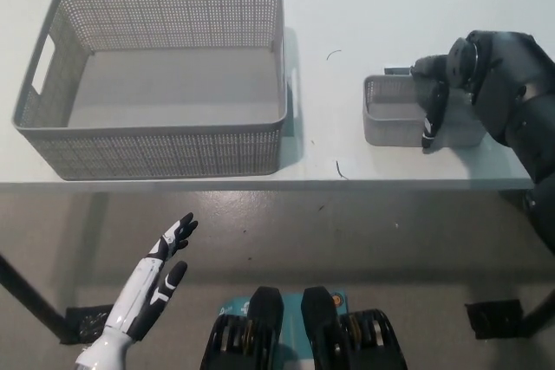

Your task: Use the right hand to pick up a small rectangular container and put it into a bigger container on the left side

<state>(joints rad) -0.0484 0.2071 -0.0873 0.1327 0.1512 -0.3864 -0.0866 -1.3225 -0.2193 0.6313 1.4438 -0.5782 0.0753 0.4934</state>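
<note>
Your right hand [436,93] is draped over the small container [395,112], thumb [428,123] hanging down its near wall, the other fingers reaching across to the far rim. Looks like a grip across the container, but you can't see the pinch properly from the head view, so treat it as not confirmed. The container sits on the bench [347,6] right under the hand, base down on the surface as far as you can tell.

The big basket [165,140] is well off to the hand's left, w/ a strip of bare bench between. Your left hand [160,270] is idle, fingers spread, low & far to the left, below the bench edge.

Risks from here:
- If the grip ends up on one wall only, the container will likely tip or swing when you lift. Thin mesh wall could slip out.
- It sits close to the bench's near edge; a drag instead of a clean lift may push it off.
- The basket's right wall is tall. Carry too low & the container clips it on the way across.
- A release over the rim, not the middle, may leave it hung on the wall.
</note>
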